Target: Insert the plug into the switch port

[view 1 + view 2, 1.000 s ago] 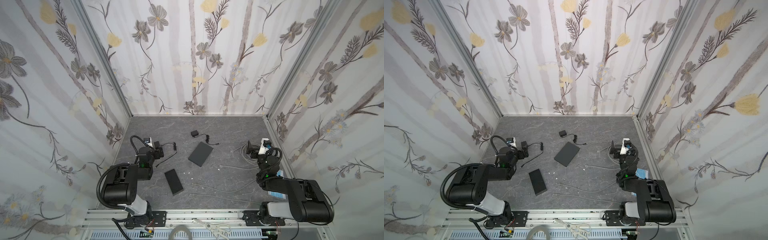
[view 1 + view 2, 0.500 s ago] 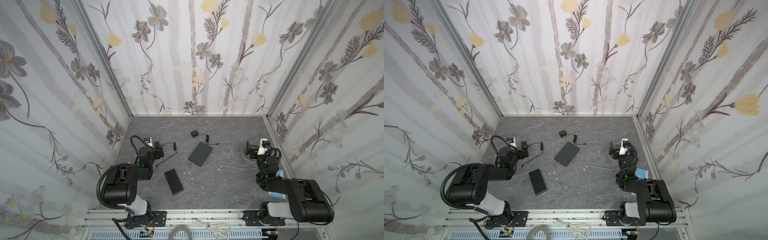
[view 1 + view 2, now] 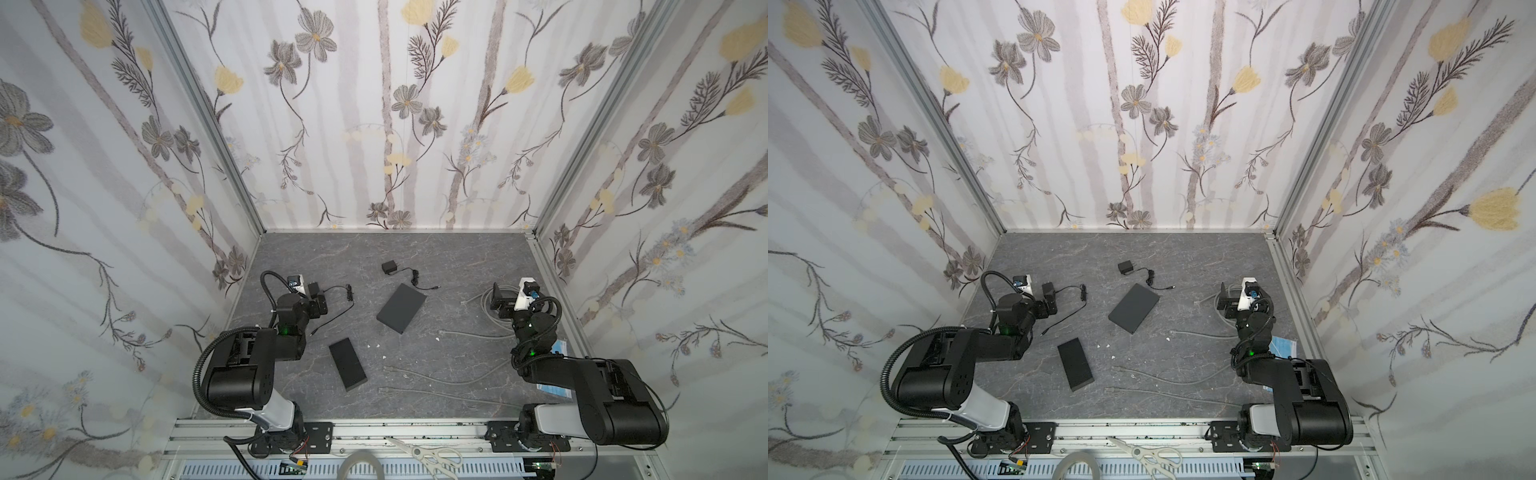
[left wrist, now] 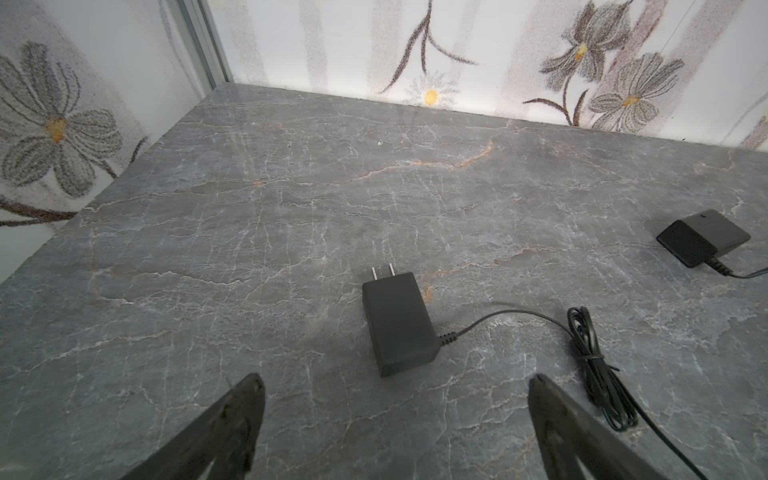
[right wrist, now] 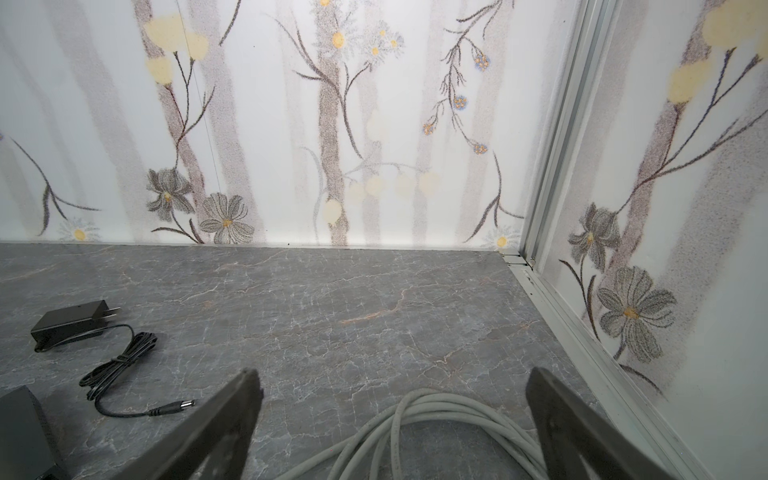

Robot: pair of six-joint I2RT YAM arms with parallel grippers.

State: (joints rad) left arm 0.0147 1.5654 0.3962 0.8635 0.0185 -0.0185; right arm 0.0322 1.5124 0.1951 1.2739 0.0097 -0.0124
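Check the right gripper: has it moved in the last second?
Yes. The right gripper has shifted slightly to the left above the coiled grey cable, fingers open.

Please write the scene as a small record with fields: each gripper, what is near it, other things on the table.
left gripper: open, empty, facing near adapter
right gripper: open, empty, over cable coil
far adapter: its plug lies free beside big box
small box: flat, left front of big box
loose cables: grey, at the front
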